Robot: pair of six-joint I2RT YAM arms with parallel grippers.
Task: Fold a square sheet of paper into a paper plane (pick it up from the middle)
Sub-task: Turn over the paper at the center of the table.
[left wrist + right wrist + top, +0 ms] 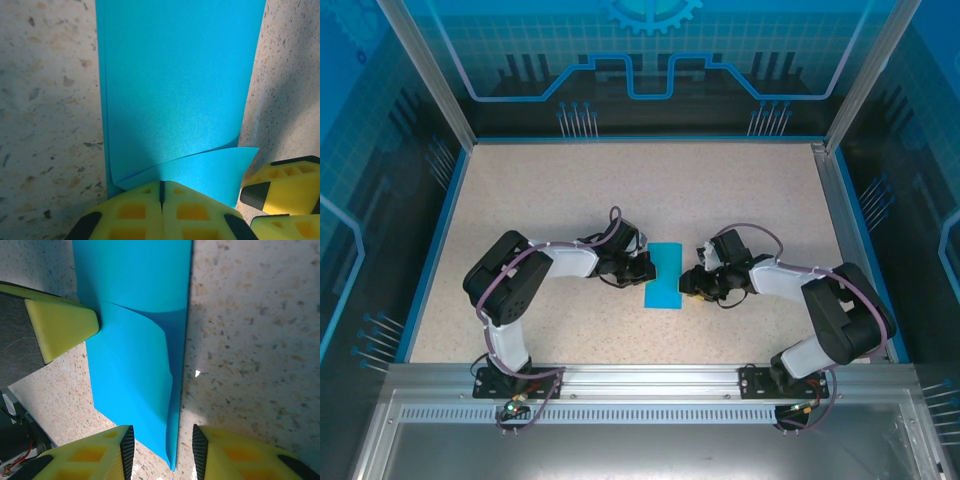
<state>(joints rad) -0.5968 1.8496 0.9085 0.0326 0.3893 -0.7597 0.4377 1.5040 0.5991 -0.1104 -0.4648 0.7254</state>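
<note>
The left claw (161,194), a pair of yellow plastic fingers with black pads, is clenched. Its tips meet at the edge of the thin cyan-blue square sheet of paper (175,85). A loose flap of the upper layer curls across those tips, and I cannot tell whether any layer is actually pinched between them. The right claw (162,446), yellow and black-padded like the other, is released: its fingers stand apart on either side of the sheet's near corner without closing on it.

The sheet lies on the speckled beige tabletop (520,200) between the two claws. It is already doubled over into a narrow rectangle (so the centre fold looks done). The top layer does not lie flat, though; it lifts and bows near the left claw. I judge the work to be at an early stage: the crease wants pressing down, no corners are turned in for a nose, and no wings are formed.

The left arm (520,280) and right arm (835,310) each swing out from their bases and bend back inward at the elbow. Their wrists are dropped low and face one another across the paper, just beside its long edges.
</note>
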